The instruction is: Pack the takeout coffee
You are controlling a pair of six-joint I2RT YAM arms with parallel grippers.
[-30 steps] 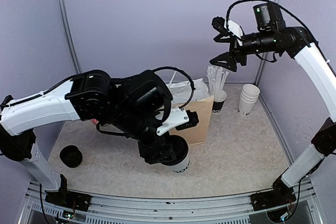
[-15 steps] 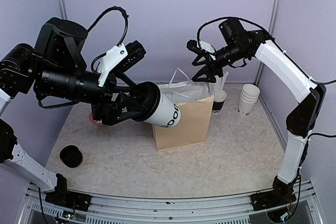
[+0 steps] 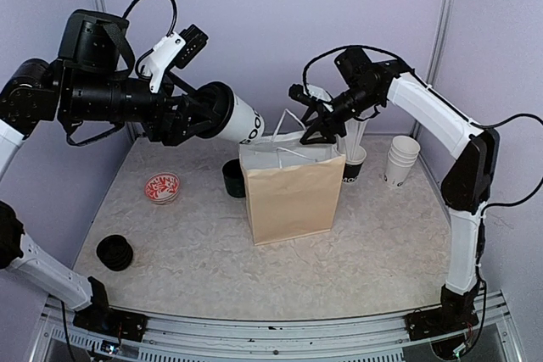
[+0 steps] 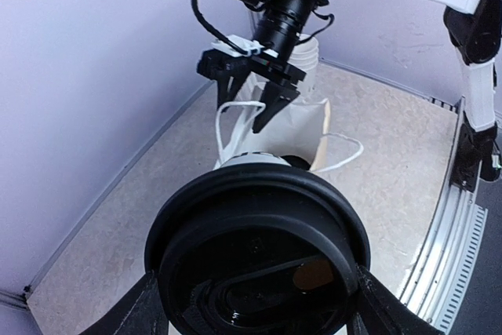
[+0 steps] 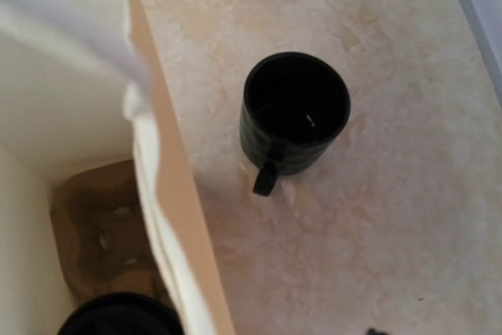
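Left tool [image 3: 208, 112] clenched around a lidded coffee cup [image 3: 242, 120], cup held sideways in the air just left of the paper bag [image 3: 293, 192] mouth, higher than a moment before, right tool [image 3: 310, 129] fingers spread, had dropped to the bag's rim.

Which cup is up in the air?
The lidded white cup in the left end effector, tipped sideways above the table; the mug and stacked cups stand on it.
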